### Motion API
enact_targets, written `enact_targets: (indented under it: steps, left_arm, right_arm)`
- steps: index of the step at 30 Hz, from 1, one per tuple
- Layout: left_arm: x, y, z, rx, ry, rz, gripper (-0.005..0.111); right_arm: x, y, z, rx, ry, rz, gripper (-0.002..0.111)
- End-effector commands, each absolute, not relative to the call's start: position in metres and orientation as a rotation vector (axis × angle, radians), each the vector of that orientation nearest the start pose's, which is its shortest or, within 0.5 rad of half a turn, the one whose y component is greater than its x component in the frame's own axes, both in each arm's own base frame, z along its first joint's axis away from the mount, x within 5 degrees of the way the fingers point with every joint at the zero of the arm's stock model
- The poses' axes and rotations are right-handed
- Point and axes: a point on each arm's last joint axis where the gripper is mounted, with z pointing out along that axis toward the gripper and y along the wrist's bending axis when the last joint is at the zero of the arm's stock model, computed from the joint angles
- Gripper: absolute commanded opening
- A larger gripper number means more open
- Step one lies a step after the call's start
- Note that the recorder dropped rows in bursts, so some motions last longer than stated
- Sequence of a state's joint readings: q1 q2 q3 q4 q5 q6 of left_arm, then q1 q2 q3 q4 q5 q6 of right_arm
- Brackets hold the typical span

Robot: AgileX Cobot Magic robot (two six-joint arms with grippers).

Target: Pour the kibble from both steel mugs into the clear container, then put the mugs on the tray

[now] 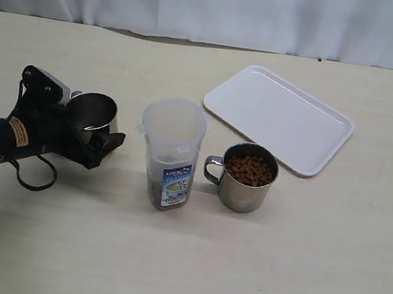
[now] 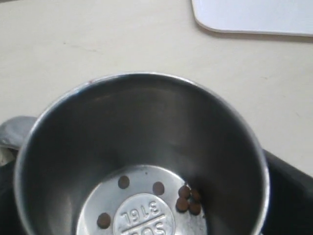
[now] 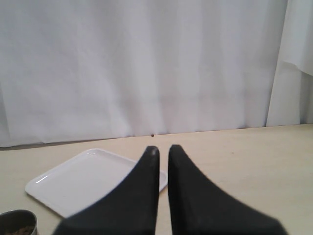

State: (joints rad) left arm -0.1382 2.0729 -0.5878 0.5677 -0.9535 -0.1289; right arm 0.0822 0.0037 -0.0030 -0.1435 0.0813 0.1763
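Standing upright, mouth up, near-empty mug (image 1: 91,111) sits within left hand (image 1: 97,131); grip unclear.

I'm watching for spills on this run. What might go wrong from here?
1. A few pellets lie in the left mug; traying it now would leave them unpoured.
2. The full mug stands close beside the tall clear container, handle toward it; reaching for it might knock the container.
3. Its kibble sits near the rim, so a quick tilt may scatter some.
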Motion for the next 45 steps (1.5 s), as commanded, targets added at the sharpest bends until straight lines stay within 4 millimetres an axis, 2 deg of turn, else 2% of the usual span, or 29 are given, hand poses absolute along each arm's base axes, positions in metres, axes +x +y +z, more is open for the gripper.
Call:
enact_targets:
  steps: [1,3,6,10,20,26,28,30,34,37,40,42,45]
  left_arm:
    - [0.297,-0.079,0.084,0.620,1.993,-0.389,0.091]
    - [0.295,-0.075,0.092,0.639,2.043,-0.331,0.090]
    - [0.294,-0.072,0.113,0.574,2.067,-0.316,0.090]
    - [0.288,-0.075,0.138,0.599,2.041,-0.359,0.090]
    - [0.273,-0.081,0.184,0.627,1.949,-0.469,0.090]
    - [0.254,-0.080,0.234,0.554,1.831,-0.511,0.088]
    - [0.247,-0.076,0.250,0.507,1.809,-0.497,0.077]
    - [0.238,-0.072,0.264,0.479,1.783,-0.466,0.058]
    - [0.210,-0.068,0.297,0.479,1.701,-0.450,0.002]
    - [0.182,-0.069,0.318,0.519,1.626,-0.500,0.000]
    - [0.153,-0.067,0.329,0.501,1.551,-0.533,0.000]
    - [0.132,-0.061,0.330,0.452,1.498,-0.511,0.000]
    - [0.101,-0.046,0.317,0.322,1.456,-0.456,0.000]
  right_arm:
    - [0.056,0.004,0.206,-0.034,1.563,0.081,0.005]
    - [0.056,0.004,0.206,-0.034,1.563,0.081,0.005]
    - [0.056,0.004,0.206,-0.034,1.563,0.081,0.005]
    - [0.056,0.004,0.206,-0.034,1.563,0.081,0.005]
    - [0.056,0.004,0.206,-0.034,1.563,0.081,0.005]
    - [0.056,0.004,0.206,-0.034,1.563,0.081,0.005]
    - [0.056,0.004,0.206,-0.034,1.563,0.081,0.005]
    - [0.056,0.004,0.206,-0.034,1.563,0.081,0.005]
    - [0.056,0.004,0.206,-0.034,1.563,0.081,0.005]
    - [0.056,0.004,0.206,-0.034,1.563,0.081,0.005]
    - [0.056,0.004,0.206,-0.034,1.563,0.081,0.005]
    - [0.056,0.004,0.206,-0.034,1.563,0.081,0.005]
    - [0.056,0.004,0.206,-0.034,1.563,0.081,0.005]
